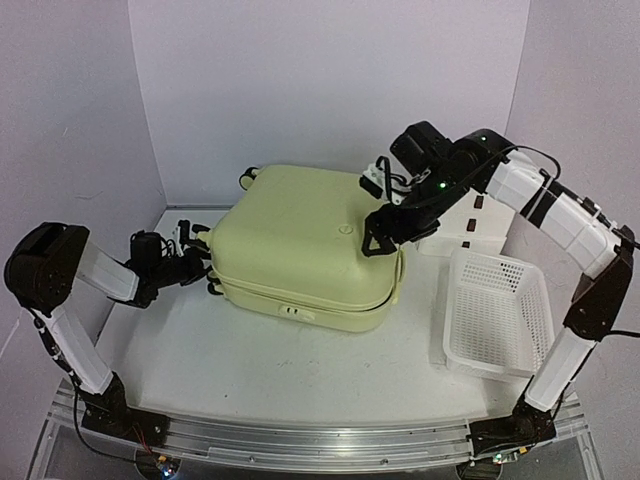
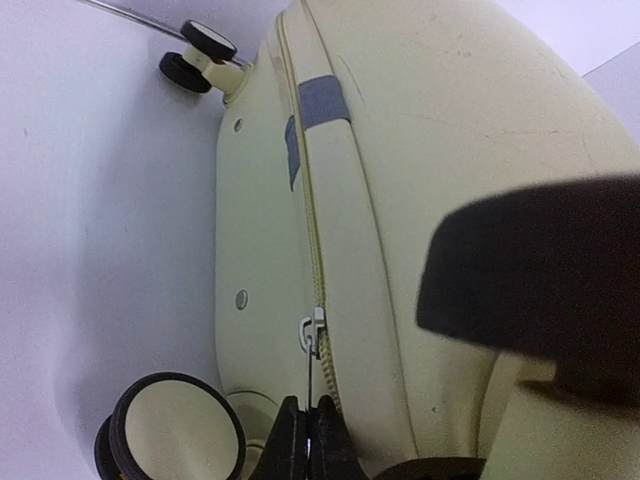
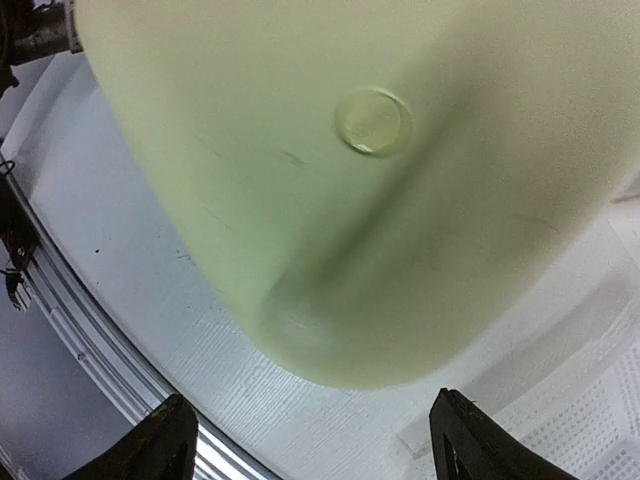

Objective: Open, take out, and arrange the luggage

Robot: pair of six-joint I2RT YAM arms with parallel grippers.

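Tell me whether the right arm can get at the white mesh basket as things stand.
Probably yes. The right gripper hangs open and empty over the right corner of the luggage; the basket lies just beside it on that arm's side, with nothing on top.

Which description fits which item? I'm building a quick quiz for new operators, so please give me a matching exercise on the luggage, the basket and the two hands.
Items
1. luggage
2. basket
3. left hand
4. right hand

Descriptions
A. open, above the lid near the round logo
B. shut on the zipper pull at the wheel end
C. pale yellow-green, lying flat at mid-table
D. white mesh, on the table to the right

Pairs: 1-C, 2-D, 3-B, 4-A
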